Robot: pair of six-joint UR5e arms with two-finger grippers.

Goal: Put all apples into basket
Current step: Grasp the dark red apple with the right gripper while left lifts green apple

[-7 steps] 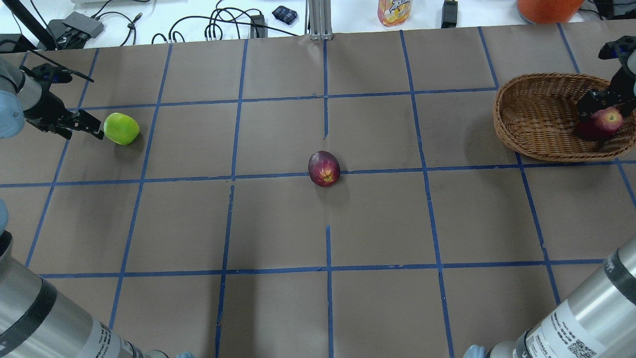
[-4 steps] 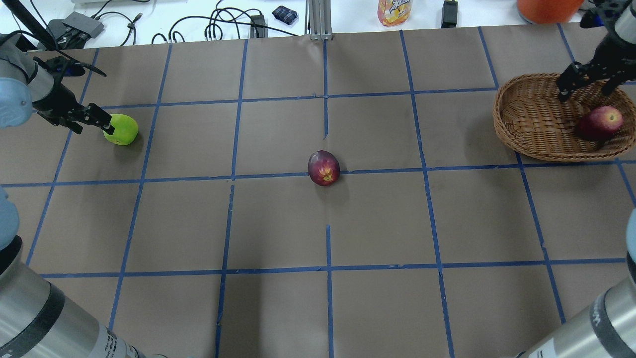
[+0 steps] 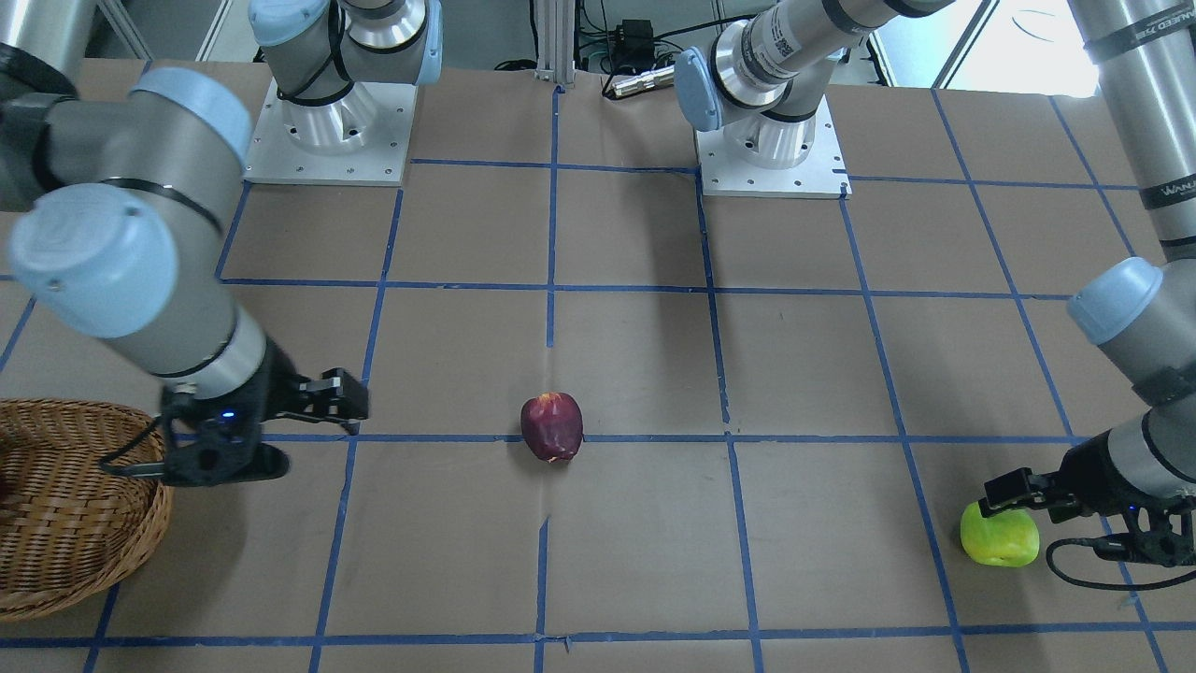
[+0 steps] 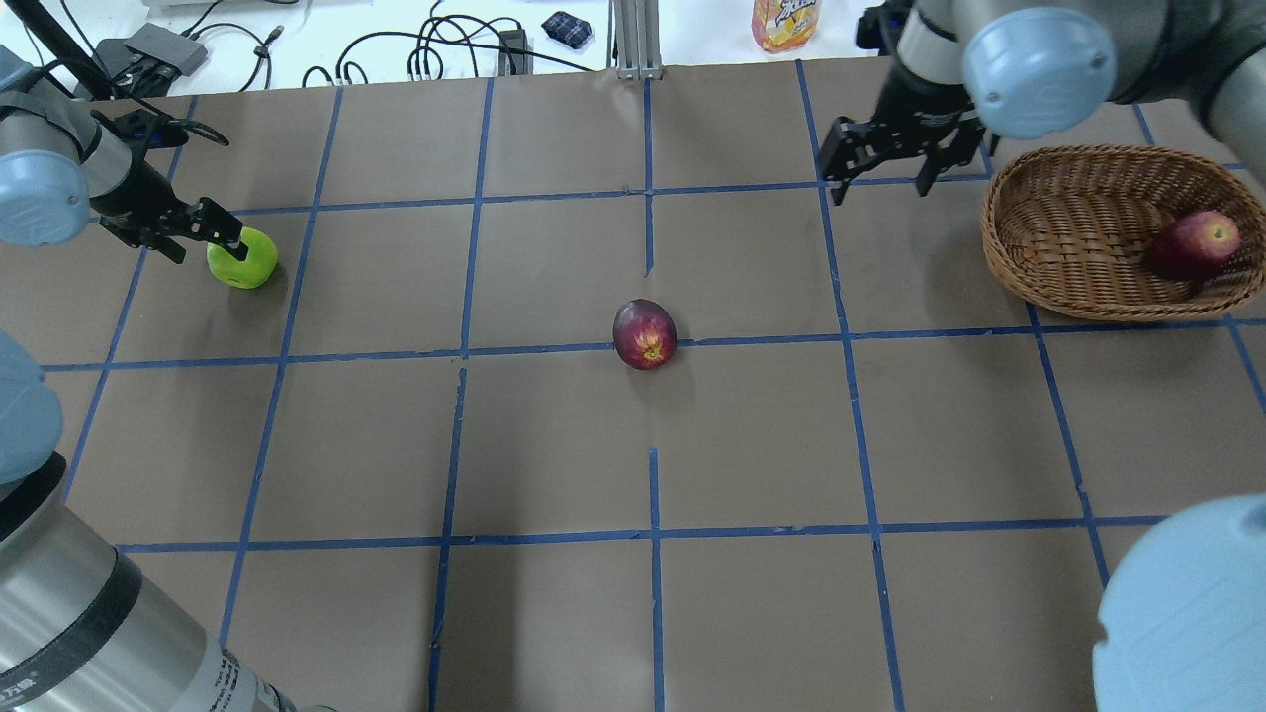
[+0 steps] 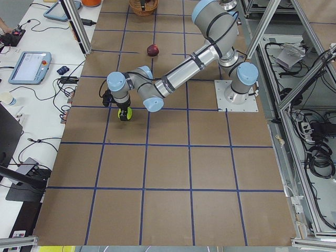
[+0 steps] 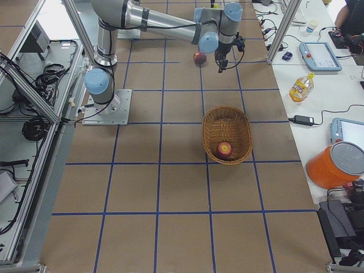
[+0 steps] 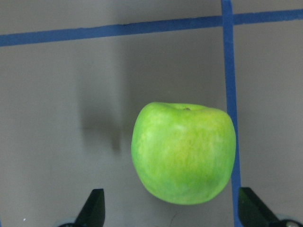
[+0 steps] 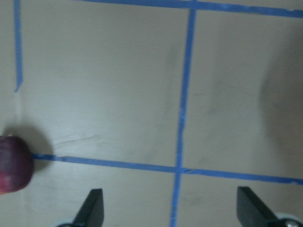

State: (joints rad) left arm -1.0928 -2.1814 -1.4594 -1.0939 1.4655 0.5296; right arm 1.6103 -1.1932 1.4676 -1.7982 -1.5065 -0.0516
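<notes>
The lime green apple [image 4: 243, 259] lies on the table at the far left. My left gripper [image 4: 210, 242] is open and hovers right at it; in the left wrist view the green apple [image 7: 183, 151] sits just ahead of the spread fingertips [image 7: 94, 210]. The dark maroon apple [image 4: 645, 334] lies at the table's middle. The red apple [image 4: 1197, 242] rests inside the wicker basket [image 4: 1048, 232] at the far right. My right gripper [image 4: 880, 188] is open and empty above the table, left of the basket; its wrist view shows the maroon apple [image 8: 13, 164] at the left edge.
Blue tape lines grid the brown table. Cables, a drink bottle [image 4: 785, 22] and an orange tub [image 4: 1088, 18] lie beyond the far edge. My right arm's wrist [image 4: 1039, 54] hangs to the left of the basket.
My right gripper has let go of the red apple in the basket, risen and swung left past the rim. My left gripper has closed in over the green apple.
</notes>
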